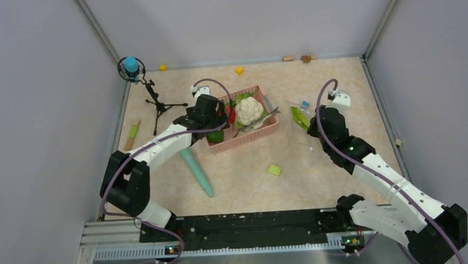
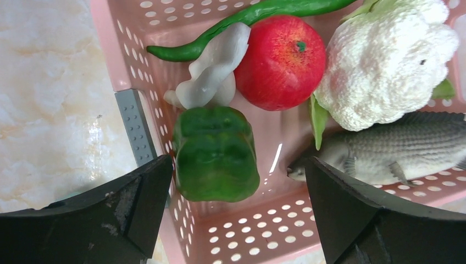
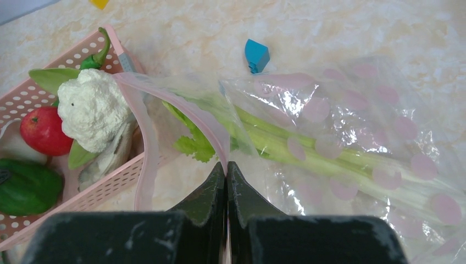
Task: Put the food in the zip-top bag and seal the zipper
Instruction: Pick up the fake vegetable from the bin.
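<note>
The zip-top bag (image 3: 351, 126) lies on the desk (image 1: 318, 176) just right of the pink basket (image 2: 118, 55), toward the far right of the scene. Pale green celery is already inside it. Its zipper (image 3: 187, 113) arches up as a pink strip, so the mouth gapes toward the basket.

The rest of the food sits in the basket: the tomato (image 2: 280, 60), the cauliflower (image 2: 384, 60), a green pepper (image 2: 215, 153) and a toy fish (image 2: 395, 151).

Several things could go wrong from here, as I judge it:

- **Snagging the basket:** one finger of the left tool appears to hang over the basket's near-left wall. If the tool closes there, it may pinch the wall instead of the pepper and drag the whole basket.
- **Losing the tomato:** it is smooth and round, and could squirt out of a pinch.
- **The bag mouth closing:** the right tool holds only a thin, slippery strip. A tug could free it, the mouth would sag shut, and food would land on the desk.

The left tool (image 2: 239, 165) is spread fully wide and holds nothing, hovering above the pepper. The right tool (image 3: 226, 168) is closed tight, with the zipper strip nipped between its tips.
</note>
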You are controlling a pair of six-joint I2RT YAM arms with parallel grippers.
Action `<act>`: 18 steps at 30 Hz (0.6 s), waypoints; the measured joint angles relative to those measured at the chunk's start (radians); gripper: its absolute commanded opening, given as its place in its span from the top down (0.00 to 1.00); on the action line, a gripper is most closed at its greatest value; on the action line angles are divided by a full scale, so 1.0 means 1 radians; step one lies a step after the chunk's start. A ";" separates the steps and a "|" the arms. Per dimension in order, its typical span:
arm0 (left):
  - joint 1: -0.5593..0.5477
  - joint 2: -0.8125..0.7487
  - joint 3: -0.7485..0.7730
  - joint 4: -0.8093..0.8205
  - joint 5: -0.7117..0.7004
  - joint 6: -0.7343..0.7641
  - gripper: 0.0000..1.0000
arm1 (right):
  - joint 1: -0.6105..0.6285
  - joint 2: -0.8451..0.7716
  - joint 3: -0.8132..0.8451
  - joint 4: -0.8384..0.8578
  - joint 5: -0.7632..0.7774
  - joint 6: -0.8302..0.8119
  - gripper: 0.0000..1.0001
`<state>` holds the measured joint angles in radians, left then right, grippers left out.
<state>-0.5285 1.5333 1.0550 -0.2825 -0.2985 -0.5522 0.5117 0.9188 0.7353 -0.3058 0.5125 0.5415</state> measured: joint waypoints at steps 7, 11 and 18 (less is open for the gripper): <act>0.004 0.034 0.002 0.003 0.005 0.000 0.10 | 0.000 0.000 0.000 -0.001 0.018 -0.006 1.00; 0.004 0.038 0.002 0.003 0.005 0.000 0.15 | 0.000 0.000 0.000 -0.001 0.029 -0.006 1.00; 0.004 0.052 0.002 0.003 -0.008 0.000 0.15 | 0.000 0.018 0.000 -0.001 0.032 -0.006 1.00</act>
<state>-0.5247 1.5856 1.0569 -0.2790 -0.3065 -0.5522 0.5117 0.9363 0.7349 -0.3065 0.5446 0.5358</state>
